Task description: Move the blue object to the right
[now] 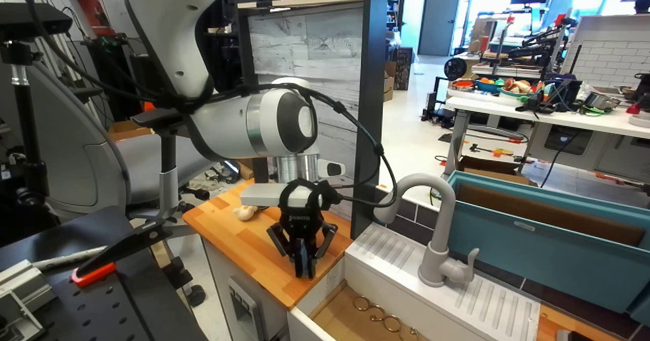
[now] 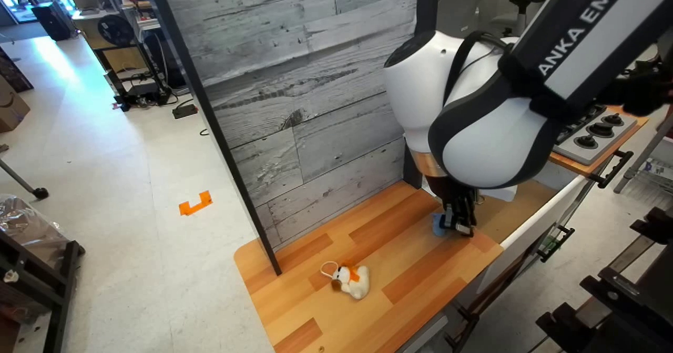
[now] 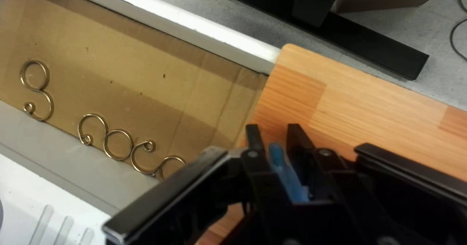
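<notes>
Though near the countertop edge, end effector snug on blue object, room toward plush toy.

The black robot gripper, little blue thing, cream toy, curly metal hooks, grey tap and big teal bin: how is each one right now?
Black two-finger gripper: looks closed on the small chunky blue object.
Blue object: held; touching the wooden tabletop or not, can't tell.
Soft-looking cream toy: resting on the tabletop.
Curly brass-coloured wire hooks: lying on brown cardboard.
Grey curved tap: upright, lever pointing up.
Large teal bin: open-topped.
</notes>
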Controlling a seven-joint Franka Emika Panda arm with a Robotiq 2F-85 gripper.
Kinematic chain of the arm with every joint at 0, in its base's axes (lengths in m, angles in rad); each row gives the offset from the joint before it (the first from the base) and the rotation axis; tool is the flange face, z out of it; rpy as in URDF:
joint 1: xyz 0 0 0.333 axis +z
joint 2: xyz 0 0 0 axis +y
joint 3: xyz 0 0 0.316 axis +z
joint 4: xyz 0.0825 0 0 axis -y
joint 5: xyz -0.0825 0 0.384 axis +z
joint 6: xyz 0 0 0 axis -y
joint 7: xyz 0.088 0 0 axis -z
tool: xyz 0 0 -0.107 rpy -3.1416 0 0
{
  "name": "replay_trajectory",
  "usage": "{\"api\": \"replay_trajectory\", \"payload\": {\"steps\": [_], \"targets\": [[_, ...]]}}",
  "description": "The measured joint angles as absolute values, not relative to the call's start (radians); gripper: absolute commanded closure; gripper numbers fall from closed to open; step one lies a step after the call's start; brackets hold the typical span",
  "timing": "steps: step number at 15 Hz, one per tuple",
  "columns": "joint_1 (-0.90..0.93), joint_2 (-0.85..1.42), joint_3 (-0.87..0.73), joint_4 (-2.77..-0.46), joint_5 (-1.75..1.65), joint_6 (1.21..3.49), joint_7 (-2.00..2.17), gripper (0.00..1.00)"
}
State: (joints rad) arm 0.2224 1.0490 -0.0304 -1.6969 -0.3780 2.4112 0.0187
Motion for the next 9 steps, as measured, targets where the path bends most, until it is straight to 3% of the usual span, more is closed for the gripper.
{"api": "replay_trajectory", "payload": {"steps": [6,9], "targets": [[0.228,0.970,0.006,-1.766,-0.378,2.417,0.018,0.01],[0.227,0.857,0.033,-1.883,-0.375,2.429,0.018,0.00]]}}
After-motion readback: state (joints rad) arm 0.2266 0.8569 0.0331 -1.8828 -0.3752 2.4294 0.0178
